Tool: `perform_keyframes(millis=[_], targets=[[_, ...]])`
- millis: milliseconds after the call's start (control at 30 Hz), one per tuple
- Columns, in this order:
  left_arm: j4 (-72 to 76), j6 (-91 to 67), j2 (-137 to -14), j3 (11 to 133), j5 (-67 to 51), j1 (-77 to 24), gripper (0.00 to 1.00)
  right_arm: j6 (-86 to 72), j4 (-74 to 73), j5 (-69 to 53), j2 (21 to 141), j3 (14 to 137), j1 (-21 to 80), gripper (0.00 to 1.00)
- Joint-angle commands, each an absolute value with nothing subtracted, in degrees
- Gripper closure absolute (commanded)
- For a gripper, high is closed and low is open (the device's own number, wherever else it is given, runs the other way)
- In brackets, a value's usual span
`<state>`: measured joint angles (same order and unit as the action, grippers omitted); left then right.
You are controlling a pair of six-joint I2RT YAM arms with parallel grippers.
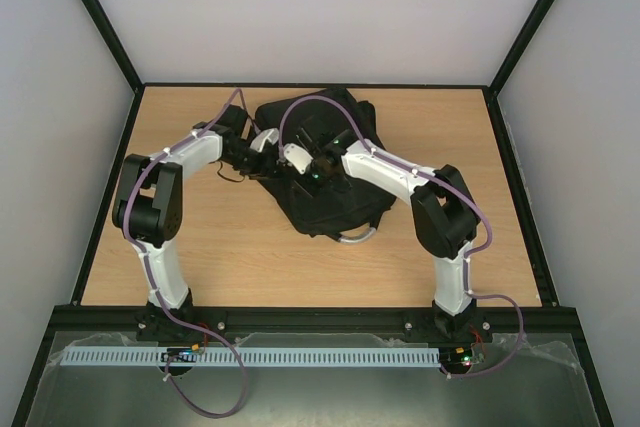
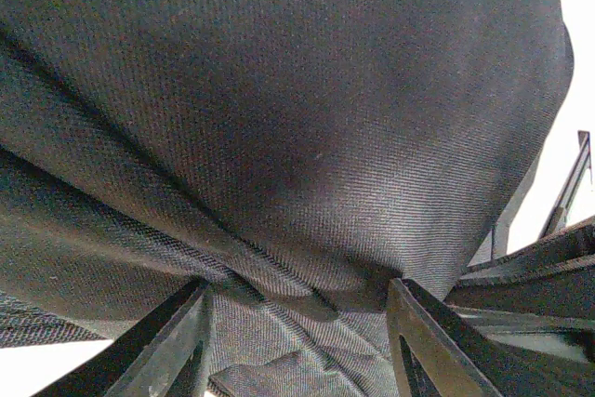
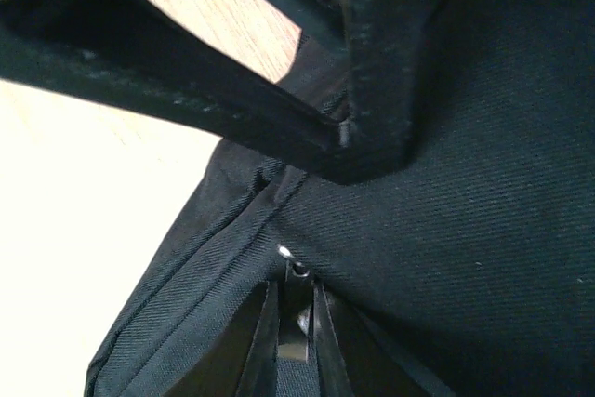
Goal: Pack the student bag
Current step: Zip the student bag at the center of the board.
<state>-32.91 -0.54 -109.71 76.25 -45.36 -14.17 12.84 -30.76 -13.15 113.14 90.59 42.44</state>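
Note:
The student bag, a large black fabric backpack, lies at the middle back of the table, with its grey-white loop handle at the near edge. Both arms reach onto its upper left part. My left gripper is open. In the left wrist view its fingers stand wide apart, with a fold of the bag's fabric lying loose between them. My right gripper is shut on the bag's metal zipper pull. In the right wrist view its fingers are almost together at the zip seam.
The wooden table is framed by black rails and white walls. A black part of the left gripper crosses above the right gripper. Purple cables loop over the bag from both arms.

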Motion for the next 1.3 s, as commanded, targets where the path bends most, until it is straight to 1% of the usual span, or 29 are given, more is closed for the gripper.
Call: perform_keyframes(millis=[0, 167, 333, 433, 533, 700, 933, 1033, 1200, 1233, 1267], targets=[[-33.93, 0.25, -110.95, 78.00, -46.47, -15.38, 0.47, 13.10, -31.85, -10.43, 113.12, 91.31, 42.78, 0.90], [-34.16, 0.55, -111.47, 78.22, -46.09, -15.55, 0.47, 13.19, -32.64, -9.44, 111.47, 90.90, 42.80, 0.99], [-34.23, 0.80, -111.81, 78.58, -45.30, -16.02, 0.48, 13.36, -33.12, -8.89, 109.51, 89.02, 42.71, 0.99], [-34.28, 0.94, -111.97, 78.66, -44.80, -16.34, 0.50, 13.36, -33.43, -8.64, 108.80, 88.41, 42.65, 0.99], [-34.36, 1.13, -112.14, 78.82, -44.36, -16.60, 0.59, 13.63, -33.87, -8.31, 108.33, 87.54, 42.29, 0.99], [-34.29, 1.40, -112.39, 78.70, -43.67, -16.89, 0.77, 13.84, -34.65, -7.68, 107.39, 86.62, 41.00, 0.99], [-34.16, 1.41, -112.86, 79.09, -42.87, -17.08, 0.97, 15.12, -35.51, -6.28, 106.14, 85.86, 39.56, 0.99], [-34.35, 1.67, -112.64, 79.08, -42.67, -17.07, 0.98, 15.79, -36.00, -6.09, 105.75, 85.73, 38.85, 0.99], [-34.45, 1.61, -111.11, 78.83, -42.33, -16.58, 0.98, 16.18, -36.71, -10.32, 105.27, 87.13, 38.67, 0.99], [-34.34, 1.01, -110.44, 78.49, -42.01, -16.28, 0.93, 16.11, -36.76, -11.16, 105.56, 87.37, 38.67, 0.99], [-33.99, -0.20, -109.80, 77.94, -40.79, -15.86, 0.84, 16.01, -36.83, -11.77, 105.89, 87.74, 38.67, 0.99]])
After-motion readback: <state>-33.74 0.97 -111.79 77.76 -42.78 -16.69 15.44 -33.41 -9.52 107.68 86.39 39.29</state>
